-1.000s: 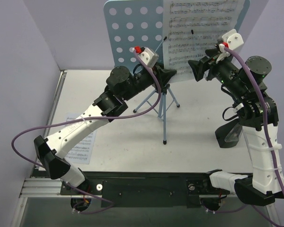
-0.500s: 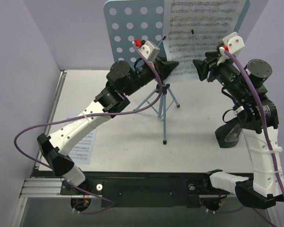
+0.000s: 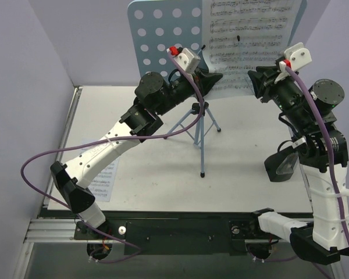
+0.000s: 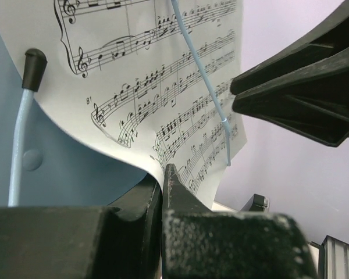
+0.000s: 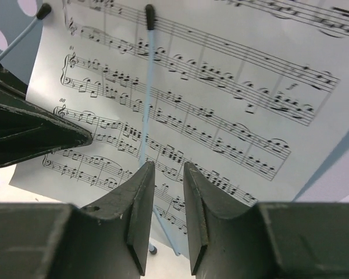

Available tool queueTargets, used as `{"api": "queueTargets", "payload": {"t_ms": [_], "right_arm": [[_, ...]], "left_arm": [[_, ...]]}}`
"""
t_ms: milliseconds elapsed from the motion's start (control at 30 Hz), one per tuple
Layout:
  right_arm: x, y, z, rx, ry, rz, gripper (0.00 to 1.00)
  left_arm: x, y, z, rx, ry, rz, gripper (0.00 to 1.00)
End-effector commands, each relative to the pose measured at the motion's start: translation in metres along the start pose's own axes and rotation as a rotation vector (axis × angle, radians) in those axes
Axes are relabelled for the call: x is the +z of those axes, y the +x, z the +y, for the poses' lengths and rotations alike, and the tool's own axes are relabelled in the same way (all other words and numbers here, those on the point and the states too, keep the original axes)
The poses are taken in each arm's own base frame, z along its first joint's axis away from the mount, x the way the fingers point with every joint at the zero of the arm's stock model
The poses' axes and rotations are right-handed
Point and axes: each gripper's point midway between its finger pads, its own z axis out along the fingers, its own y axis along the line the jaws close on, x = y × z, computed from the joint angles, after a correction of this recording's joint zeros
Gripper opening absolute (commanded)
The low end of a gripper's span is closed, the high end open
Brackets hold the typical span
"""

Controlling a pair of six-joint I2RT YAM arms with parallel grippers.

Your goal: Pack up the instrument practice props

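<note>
The light-blue hole-punched music stand (image 3: 157, 35) stands on thin tripod legs at the back of the table. A white sheet-music page (image 3: 247, 40) rests on it under two thin blue retaining wires (image 5: 148, 58). My left gripper (image 3: 216, 78) is shut on the page's lower left corner (image 4: 154, 154), which curls away from the stand (image 4: 75, 163). My right gripper (image 3: 254, 80) is open, its fingers (image 5: 141, 192) just in front of the page's lower edge (image 5: 232, 75) and not touching it. The dark metronome (image 3: 282, 165) sits on the table by the right arm.
A second sheet-music page (image 3: 102, 177) lies flat on the table at the left, partly under the left arm. The tripod legs (image 3: 200, 139) spread over the middle of the table. Lilac walls close in the left and back.
Both grippers have risen. The left one moved up and right along the page's bottom edge. The right one drew back to the right, away from the page.
</note>
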Motion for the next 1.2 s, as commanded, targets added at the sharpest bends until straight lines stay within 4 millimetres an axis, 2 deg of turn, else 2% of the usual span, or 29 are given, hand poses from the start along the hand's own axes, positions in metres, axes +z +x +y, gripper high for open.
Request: {"api": "queueTargets", "payload": {"t_ms": [0,133,200,233,267,333,433,700,900,1067,1167], "right_arm": [[-0.013,-0.028,-0.017,-0.036,0.077,-0.095,0.21],[-0.014,-0.028,-0.016,-0.047,0.073,-0.102,0.17],[-0.013,-0.029,-0.014,-0.039,0.061,-0.110,0.20],[-0.013,-0.030,-0.012,-0.028,0.052,-0.112,0.28],[-0.012,-0.031,-0.006,-0.023,0.022,-0.119,0.45],[-0.011,-0.031,0.004,0.003,-0.029,-0.123,0.66],[-0.007,-0.030,0.013,0.022,-0.080,-0.127,0.71],[0.011,-0.028,-0.002,0.056,-0.013,-0.119,0.66],[0.017,-0.025,0.002,0.074,-0.035,-0.116,0.53],[0.018,-0.028,0.001,0.079,-0.031,-0.129,0.30],[0.011,-0.034,-0.004,0.077,0.000,-0.141,0.11]], "left_arm": [[0.006,-0.025,-0.003,0.027,0.017,-0.066,0.00],[0.009,-0.026,-0.001,0.034,0.011,-0.069,0.00],[0.009,-0.027,0.000,0.035,0.005,-0.072,0.00],[0.009,-0.027,0.000,0.037,0.003,-0.072,0.00],[0.008,-0.026,0.000,0.037,0.003,-0.071,0.00],[0.008,-0.027,0.000,0.038,0.004,-0.070,0.00],[0.007,-0.028,0.000,0.042,0.006,-0.072,0.00],[0.006,-0.028,-0.001,0.043,0.011,-0.071,0.00],[0.006,-0.031,-0.003,0.047,0.017,-0.075,0.00],[0.006,-0.030,-0.004,0.052,0.018,-0.072,0.00],[0.005,-0.036,-0.006,0.061,0.025,-0.083,0.00]]}}
